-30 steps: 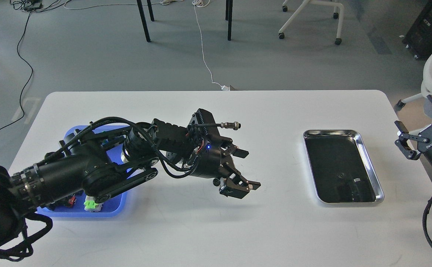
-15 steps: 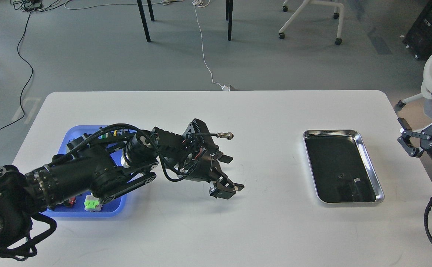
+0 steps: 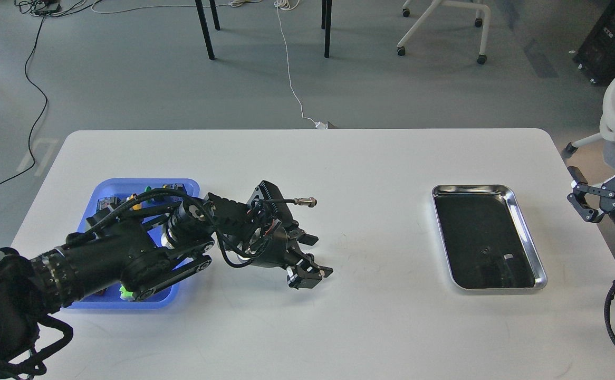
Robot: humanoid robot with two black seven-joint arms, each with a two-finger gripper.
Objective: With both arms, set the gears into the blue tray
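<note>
One tiny dark speck, possibly a gear (image 3: 308, 257), is sitting between the left gripper (image 3: 307, 264) fingers; grip cannot be told. They are closing low over the table, short of the blue tray (image 3: 128, 184) behind them. Right gripper (image 3: 600, 198) is hanging wide, empty.

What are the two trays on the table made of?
The blue tray looks like plastic: solid colour, soft glow, rounded rim, no mirror shine. The steel tray looks like polished metal: its rim is bright and mirror-like, and its flat inside reflects dark. The table is matte white; its material is unclear.
</note>
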